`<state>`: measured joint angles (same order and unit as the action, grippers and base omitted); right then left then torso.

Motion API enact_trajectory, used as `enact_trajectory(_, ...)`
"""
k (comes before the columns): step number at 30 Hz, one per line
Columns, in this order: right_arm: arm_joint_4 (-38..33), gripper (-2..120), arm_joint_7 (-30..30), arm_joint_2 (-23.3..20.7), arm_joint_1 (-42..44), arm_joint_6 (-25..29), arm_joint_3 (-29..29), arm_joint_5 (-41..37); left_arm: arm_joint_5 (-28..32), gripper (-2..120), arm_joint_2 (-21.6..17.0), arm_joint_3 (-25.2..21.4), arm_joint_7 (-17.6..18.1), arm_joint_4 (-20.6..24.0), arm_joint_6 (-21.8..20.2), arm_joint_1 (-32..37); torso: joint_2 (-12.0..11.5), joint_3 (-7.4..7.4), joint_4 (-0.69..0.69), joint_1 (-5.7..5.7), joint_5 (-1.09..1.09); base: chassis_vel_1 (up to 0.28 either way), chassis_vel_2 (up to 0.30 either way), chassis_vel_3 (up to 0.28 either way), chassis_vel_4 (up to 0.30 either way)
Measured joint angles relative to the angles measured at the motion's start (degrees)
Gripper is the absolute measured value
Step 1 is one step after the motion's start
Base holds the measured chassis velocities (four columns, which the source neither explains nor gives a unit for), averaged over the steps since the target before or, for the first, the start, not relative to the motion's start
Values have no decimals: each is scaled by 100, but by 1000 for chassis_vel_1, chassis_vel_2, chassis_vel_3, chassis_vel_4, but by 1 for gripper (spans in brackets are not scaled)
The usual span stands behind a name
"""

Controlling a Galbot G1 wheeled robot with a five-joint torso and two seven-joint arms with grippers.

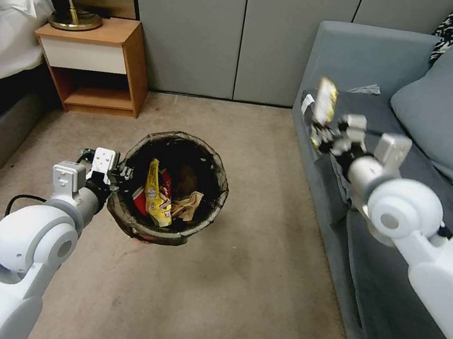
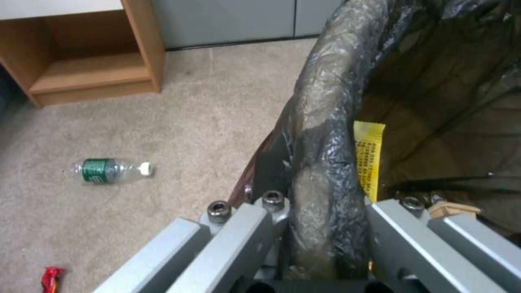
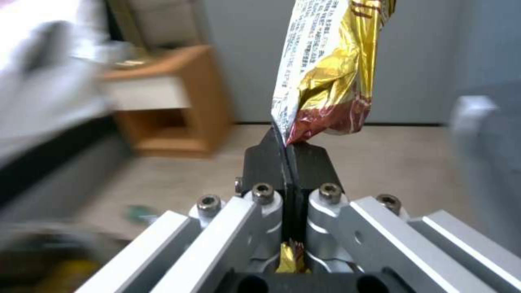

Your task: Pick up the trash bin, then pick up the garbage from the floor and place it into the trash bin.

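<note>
Beige carpet floor (image 1: 252, 289) fills the centre of the head view, bounded by a wooden nightstand (image 1: 96, 64) at upper left, grey cabinet doors along the top, and a grey sofa (image 1: 412, 166) down the right side. Open carpet lies between the bin and the sofa edge, and more toward the lower middle of the frame.

At lower left the left arm reaches forward, and the left gripper (image 1: 122, 170) has its jaws closed over the rim of the trash bin (image 1: 217, 191), one jaw inside and one outside the dark liner, as the left wrist view shows. The bin sits just left of centre. Inside it lie a yellow snack packet (image 1: 157, 195), a red wrapper (image 1: 142, 200) and a tan paper bag (image 1: 188, 205).

From the lower right the right arm stretches up over the sofa's front edge. The right gripper (image 1: 318, 131) has its jaws pressed narrow on the bottom of a gold-and-white snack packet (image 1: 326, 99), which stands upright above them, well apart from the bin. Small print covers the packet's white side in the right wrist view, too fine to read.

In the left wrist view a small green-labelled plastic bottle (image 2: 108, 170) lies on its side on the carpet near the nightstand, and a red wrapper scrap (image 2: 53, 276) lies at the lower left corner.
</note>
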<state>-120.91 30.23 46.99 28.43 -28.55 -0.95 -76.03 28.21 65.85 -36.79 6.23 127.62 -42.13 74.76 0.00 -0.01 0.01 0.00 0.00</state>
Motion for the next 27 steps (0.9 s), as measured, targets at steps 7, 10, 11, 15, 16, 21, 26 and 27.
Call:
enact_trajectory(7,24,0,890,885,-1740,-66,-1615,-1367,40,1,7,-42,13,53,0,47,0,1,-1,0,-2,0,0,0,0)
enact_trajectory(10,197,0,1284,1374,-1969,-66,-2039,-1717,40,1,10,-48,13,55,0,42,0,1,-1,0,-2,0,0,0,0)
enact_trajectory(11,197,0,1284,1374,-1969,-66,-2039,-1717,40,1,10,-48,13,55,0,42,0,1,-1,0,-2,0,0,0,0)
enact_trajectory(15,573,0,1458,2081,-1902,-109,-2652,-1514,36,1,15,-80,22,55,0,21,0,1,1,0,-2,0,0,0,0)
enact_trajectory(16,573,0,1458,2081,-1902,-109,-2652,-1514,36,1,15,-80,22,55,0,21,0,1,1,0,-2,0,0,0,0)
enact_trajectory(21,755,0,1459,2130,-1553,-162,-2885,-1173,37,1,14,-112,22,30,0,21,0,1,-1,0,1,0,0,0,0)
enact_trajectory(26,843,0,1439,2032,-1200,-169,-2986,-987,34,1,55,-90,26,-36,0,-19,0,1,-2,0,0,0,0,0,0)
enact_trajectory(27,843,0,1439,2032,-1200,-169,-2986,-987,34,1,55,-90,26,-36,0,-19,0,1,-2,0,0,0,0,0,0)
